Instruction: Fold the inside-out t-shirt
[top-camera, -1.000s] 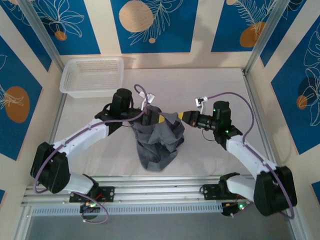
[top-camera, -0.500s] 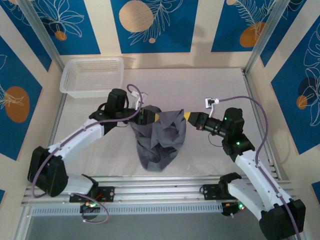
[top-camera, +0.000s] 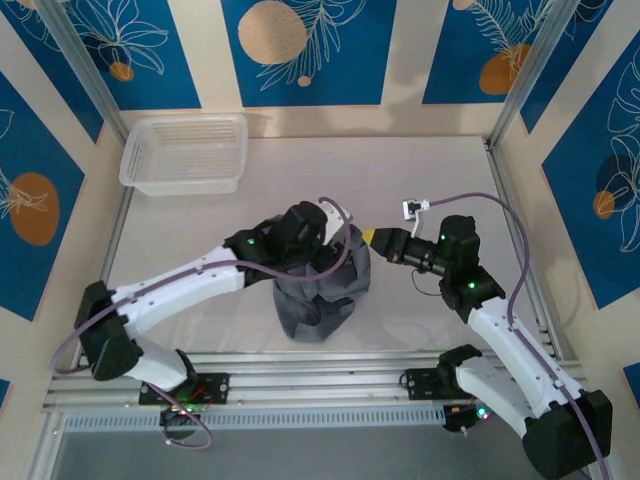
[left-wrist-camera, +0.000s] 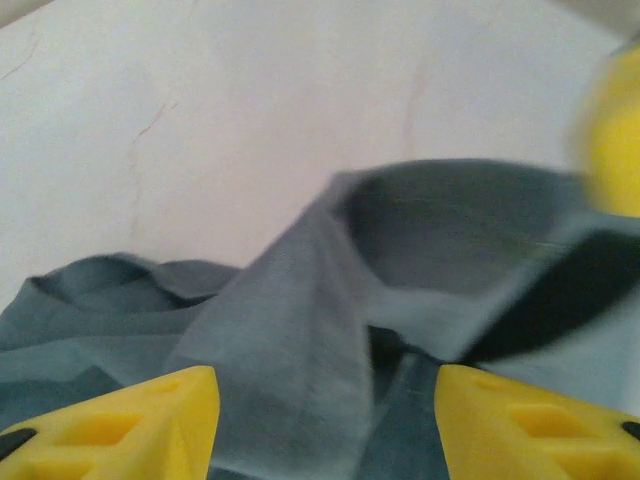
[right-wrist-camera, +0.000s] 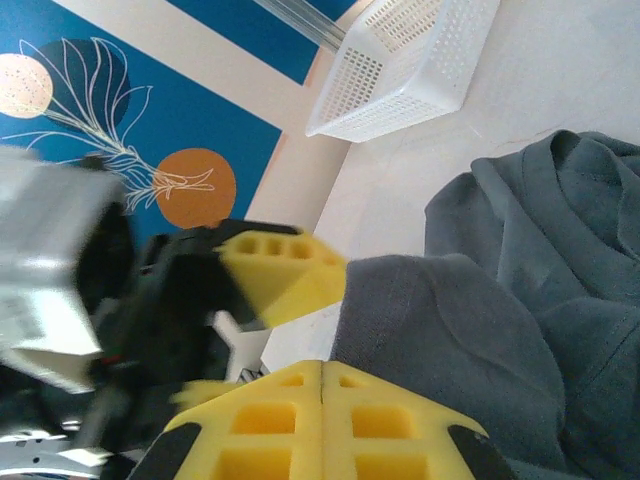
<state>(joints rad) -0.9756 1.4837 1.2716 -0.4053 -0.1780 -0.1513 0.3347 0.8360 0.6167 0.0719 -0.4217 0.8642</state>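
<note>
The dark slate-grey t-shirt (top-camera: 318, 298) is bunched in a heap at mid-table, its top edge lifted toward the right. My right gripper (top-camera: 373, 238) is shut on that raised edge; in the right wrist view the yellow fingers (right-wrist-camera: 322, 420) press together with the t-shirt (right-wrist-camera: 520, 300) fabric running in behind their tips. My left gripper (top-camera: 345, 242) reaches across the top of the heap, close to the right one. Its jaws stand open in the left wrist view (left-wrist-camera: 330, 410), with a fold of the t-shirt (left-wrist-camera: 300, 330) lying loose between them. The right gripper's tip shows blurred there.
A white mesh basket (top-camera: 185, 150) stands at the table's back left, also seen as the basket (right-wrist-camera: 400, 60) in the right wrist view. Metal frame posts and patterned blue walls surround the table. Bare tabletop (top-camera: 430, 160) lies behind the shirt.
My left gripper opened, let go of the shirt's left corner and turned at the wrist over the heap. The right gripper kept hold and shifted only slightly.
</note>
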